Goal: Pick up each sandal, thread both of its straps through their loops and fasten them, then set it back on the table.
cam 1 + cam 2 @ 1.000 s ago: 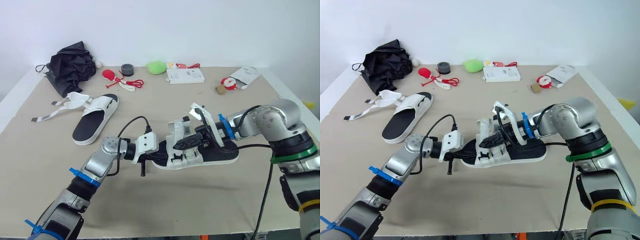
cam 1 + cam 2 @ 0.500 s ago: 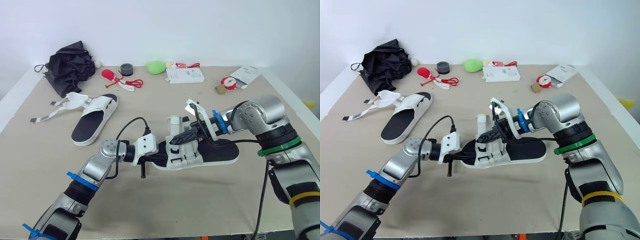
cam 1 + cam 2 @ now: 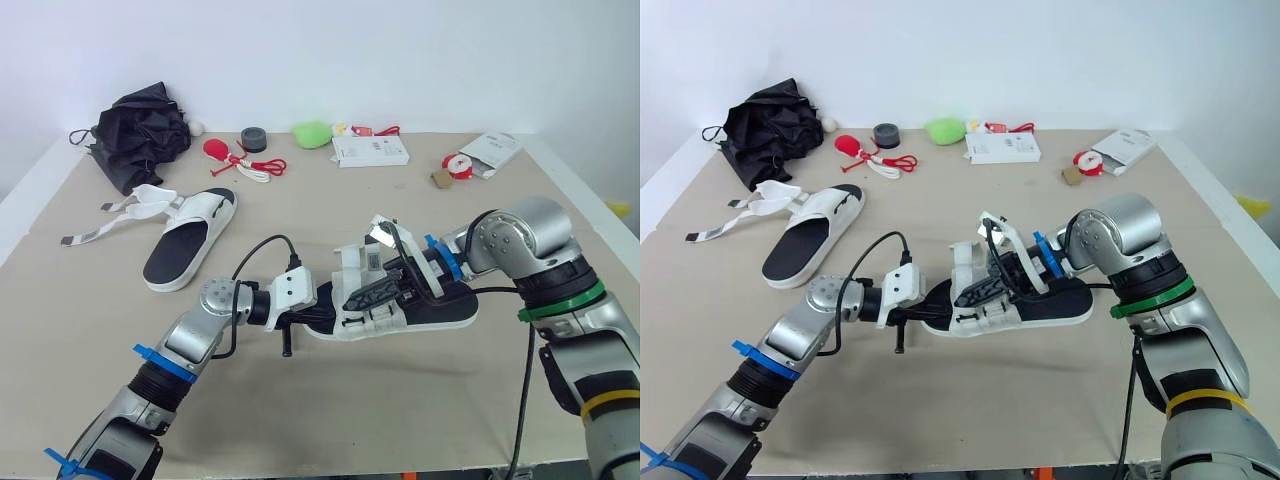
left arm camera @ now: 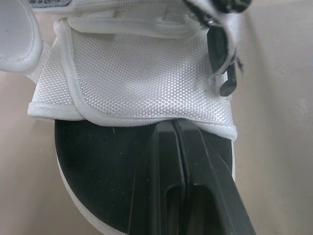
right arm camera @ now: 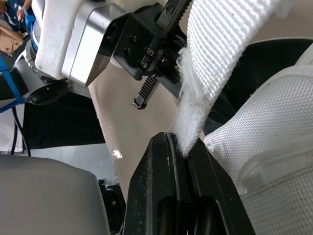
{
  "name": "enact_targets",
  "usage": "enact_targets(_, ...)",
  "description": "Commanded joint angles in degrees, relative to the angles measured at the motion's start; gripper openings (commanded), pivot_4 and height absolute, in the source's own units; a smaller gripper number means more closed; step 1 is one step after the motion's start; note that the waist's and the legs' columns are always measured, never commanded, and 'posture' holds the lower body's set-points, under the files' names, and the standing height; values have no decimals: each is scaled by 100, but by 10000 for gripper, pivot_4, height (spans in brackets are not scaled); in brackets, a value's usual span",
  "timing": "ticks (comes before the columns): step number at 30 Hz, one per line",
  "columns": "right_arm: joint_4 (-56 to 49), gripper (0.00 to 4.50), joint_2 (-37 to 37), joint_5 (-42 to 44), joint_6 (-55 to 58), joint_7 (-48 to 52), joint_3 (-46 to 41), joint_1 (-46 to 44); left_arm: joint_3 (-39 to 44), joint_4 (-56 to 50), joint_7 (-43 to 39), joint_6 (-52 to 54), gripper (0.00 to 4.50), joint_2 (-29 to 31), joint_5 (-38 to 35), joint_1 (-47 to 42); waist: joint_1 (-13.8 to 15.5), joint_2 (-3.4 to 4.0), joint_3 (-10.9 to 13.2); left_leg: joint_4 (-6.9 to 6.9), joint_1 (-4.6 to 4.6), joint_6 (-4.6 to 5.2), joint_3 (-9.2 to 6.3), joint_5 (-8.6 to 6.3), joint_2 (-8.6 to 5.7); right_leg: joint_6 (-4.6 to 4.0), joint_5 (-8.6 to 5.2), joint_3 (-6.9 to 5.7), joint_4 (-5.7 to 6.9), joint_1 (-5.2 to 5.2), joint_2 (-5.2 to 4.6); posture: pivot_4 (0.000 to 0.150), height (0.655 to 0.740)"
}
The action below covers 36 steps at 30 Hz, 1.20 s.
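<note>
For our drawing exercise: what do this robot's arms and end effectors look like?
Both arms are silver-grey jointed tubes. The left arm carries blue ties and a looping black cable. The right arm has a blue ring, a green band, a yellow band and a black cable. The left end effector and right end effector each have two black fingers.

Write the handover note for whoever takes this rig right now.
Left gripper: shut on the toe of the near sandal.
Right gripper: shut on a strap of that sandal, held up, not fastened.
Far sandal: lies on the table to the left, straps loose.
Done: no strap visibly fastened on either sandal.
Left: thread and fasten the near sandal's straps, set it down, then do the far sandal.
</note>
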Motion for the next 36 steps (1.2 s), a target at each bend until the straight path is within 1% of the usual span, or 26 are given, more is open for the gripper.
enact_targets(1, -89, 1135, 23, 3, 51, -42, -157, 18, -392, 389, -24, 394, 0, 103, 294, 338, 0, 1, -1, 0, 0, 0, 0, 0, 0, 0, 0, 0, 0, 0, 0, 1500, 7400)
enact_targets(4, 116, 1135, 110, -191, -15, -163, -65, -27, -393, 375, -18, 416, 0, 105, 281, 344, 0, 3, -2, 0, 0, 0, 0, 0, 0, 0, 0, 0, 0, 0, 0, 1500, 7400)
enact_targets(7, 577, 1135, 262, -472, -144, -247, 48, -291, -403, 357, -30, 433, 0, 118, 276, 355, -4, 11, -7, 0, 1, 0, 0, 0, 0, -1, 0, 0, 0, 1, 0, 1500, 7400)
enact_targets(12, 1042, 1135, 371, -772, -275, -125, 331, -606, -403, 367, -30, 450, 0, 126, 267, 337, -3, 19, -12, 1, 1, 0, 1, 0, -1, -3, -1, -2, 2, 1, 1, 1500, 7400)
enact_targets(16, 1361, 1135, 483, -1320, -567, -276, 898, -573, -393, 387, -9, 454, 0, 107, 264, 316, -5, 20, -14, 1, 2, 0, 1, 0, -2, -3, -1, -2, 3, 3, 2, 1500, 7400)
enact_targets(19, 1387, 1135, 488, -1424, -592, -198, 1041, -545, -390, 379, 0, 465, 0, 107, 257, 322, -5, 21, -15, 3, 3, 0, 1, 0, -3, -2, -1, -2, 5, 4, 2, 1500, 7400)
enact_targets(24, 1338, 1135, 394, -1056, -266, 306, 775, -796, -401, 387, -14, 457, 0, 126, 268, 327, -5, 23, -15, 3, 6, 0, 1, 0, -3, -2, -1, -3, 6, 7, 4, 1500, 7400)
enact_targets(28, 1518, 1135, 468, -923, -161, 452, 445, -980, -411, 404, -23, 441, 0, 120, 277, 318, -4, 23, -15, 3, 4, 0, 0, 0, -3, -2, -1, -4, 6, 7, 3, 1500, 7400)
enact_targets(36, 1288, 1135, 481, -637, 175, 421, -14, -868, -415, 446, -24, 417, 0, 114, 291, 294, -4, 23, -15, 3, 5, 0, -1, 0, -3, -2, -1, -4, 6, 7, 3, 1500, 7400)
